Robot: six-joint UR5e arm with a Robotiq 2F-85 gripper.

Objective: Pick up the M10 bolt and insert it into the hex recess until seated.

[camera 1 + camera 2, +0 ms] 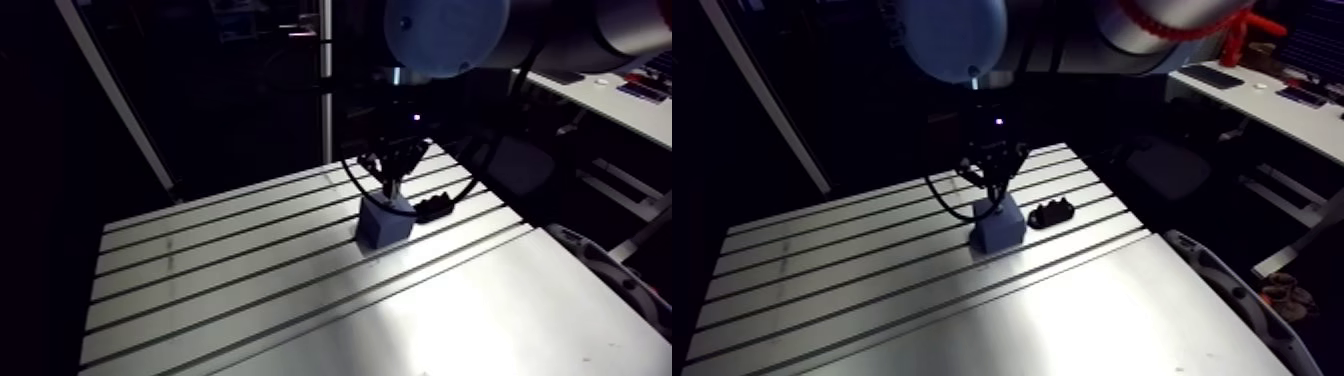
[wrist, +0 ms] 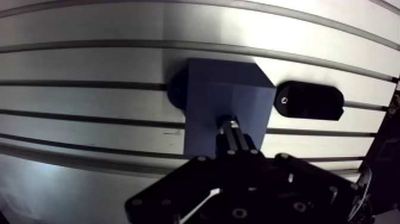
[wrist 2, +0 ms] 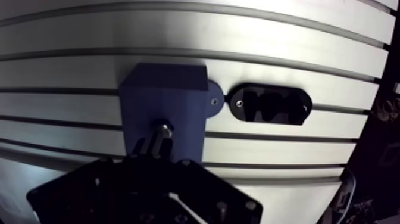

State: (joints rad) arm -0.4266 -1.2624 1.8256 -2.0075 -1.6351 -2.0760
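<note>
Pincer [image 2: 236,144]: two fingers pinching the M10 bolt [image 2: 229,126], held roughly upright. Bolt location: over the top face of the blue block [image 2: 221,89], its end at or just in the surface; the hex recess is hidden, seemingly beneath it. Black holder [image 2: 309,100]: just beside the block, on the slotted table [image 2: 89,65]. Handling: hold bolt plumb, descend slowly, let flats align before pressing, release only once seated.

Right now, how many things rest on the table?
2: a blue block below the gripper, and a black oval part beside that block. The gripper holds a bolt at the block's top.
</note>
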